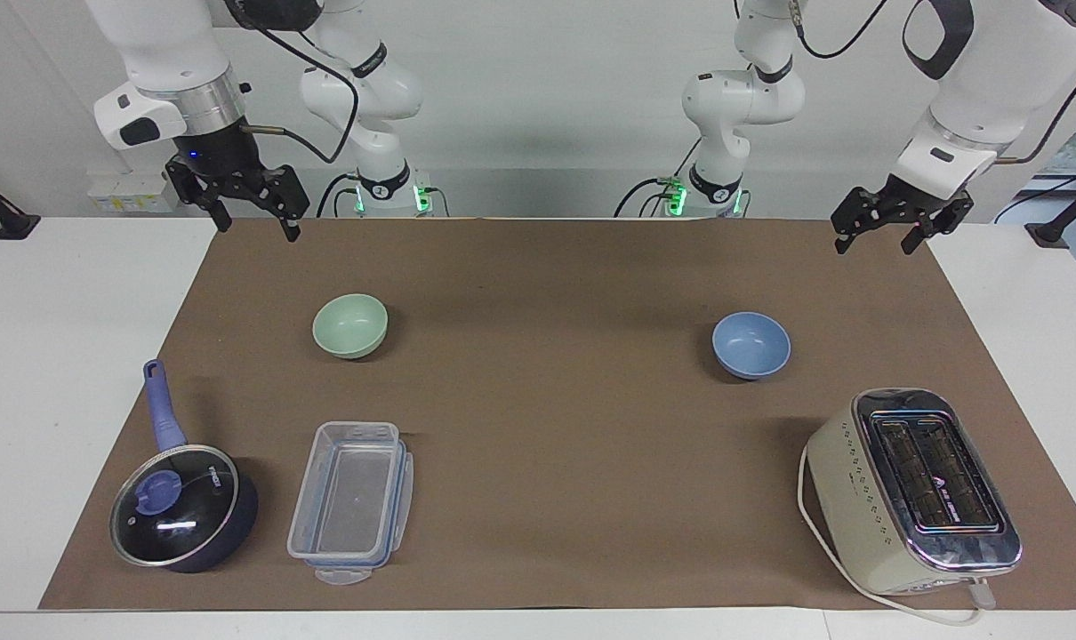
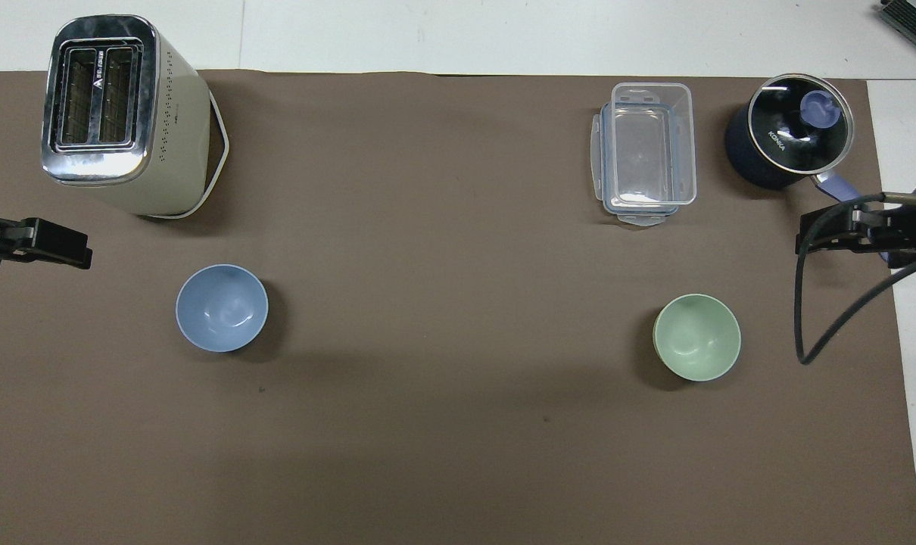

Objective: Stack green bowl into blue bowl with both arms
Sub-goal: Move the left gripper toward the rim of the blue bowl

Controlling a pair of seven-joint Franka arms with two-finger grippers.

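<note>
While both arms hang raised at the robots' edge of the brown paper mat [image 1: 538, 498], no step of the stacking is done. The small round pale mint-green plastic bowl [image 1: 350, 325] stands upright and empty at upper left of the facing view; the matching periwinkle-blue bowl [image 1: 751, 345] stands upright at upper right, well apart from it. The right gripper [image 1: 252, 218], at top left of that view, has its fingers spread and carries nothing. The left gripper [image 1: 887, 233], at top right, is likewise spread and empty. Remaining, by judgement: grasp the green bowl, carry it across, seat it in the blue bowl.

Open mat lies between the two bowls, giving a free transfer lane. Obstacles sit lower in the facing view: a dark lidded pot with blue handle [image 1: 182, 507], a clear plastic container [image 1: 351, 498], and a cream toaster [image 1: 911, 489] near the blue bowl.
</note>
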